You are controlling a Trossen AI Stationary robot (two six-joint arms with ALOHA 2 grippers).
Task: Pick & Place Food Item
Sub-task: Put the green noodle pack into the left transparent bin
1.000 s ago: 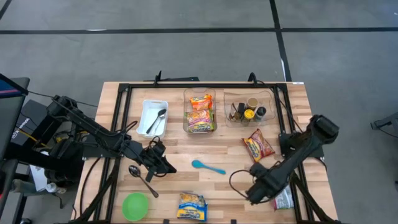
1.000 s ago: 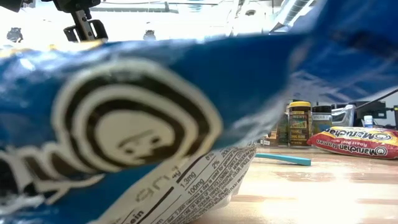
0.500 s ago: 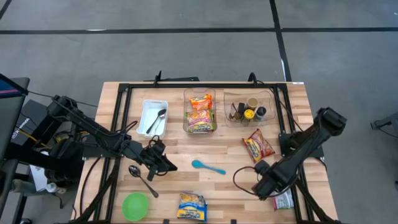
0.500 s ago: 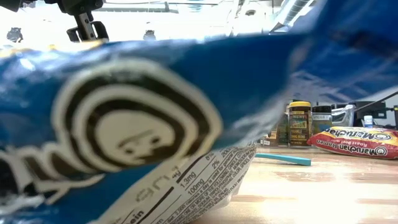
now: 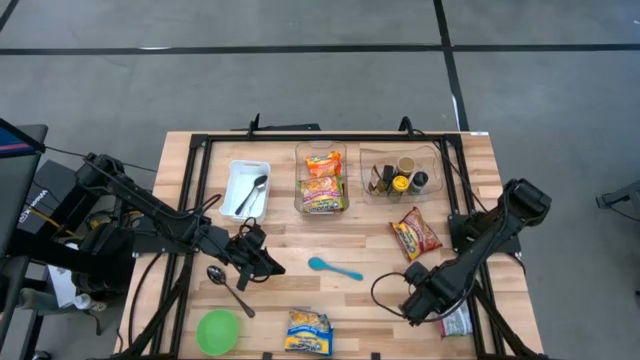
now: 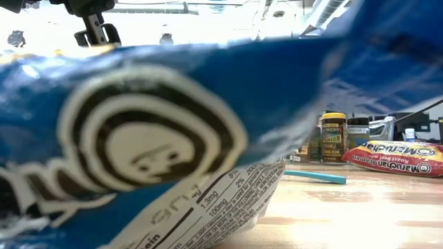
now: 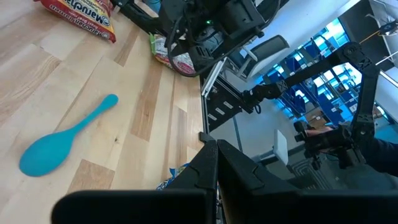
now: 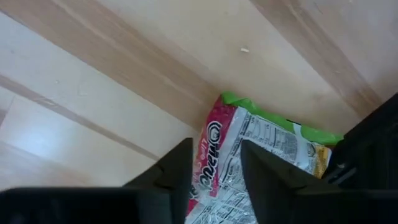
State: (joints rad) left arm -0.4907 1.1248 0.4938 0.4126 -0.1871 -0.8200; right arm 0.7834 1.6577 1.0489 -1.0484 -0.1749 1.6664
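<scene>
- right gripper [image 8: 214, 168], a second ago pressed together, now spread a little above the pink-and-green food packet [image 8: 261, 168] at the table [image 5: 360, 300] edge.
- a grasp looks imminent.
- left gripper [image 5: 262, 265] waits, pressed together, mid-table.

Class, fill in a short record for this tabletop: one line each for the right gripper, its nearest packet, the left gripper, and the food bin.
right gripper: fingers slightly apart, just over the packet, not gripping
green-and-pink packet: flat at the table's right front edge
left gripper: shut, waiting beside the metal spoon
clear bin: holds noodle packets
</scene>
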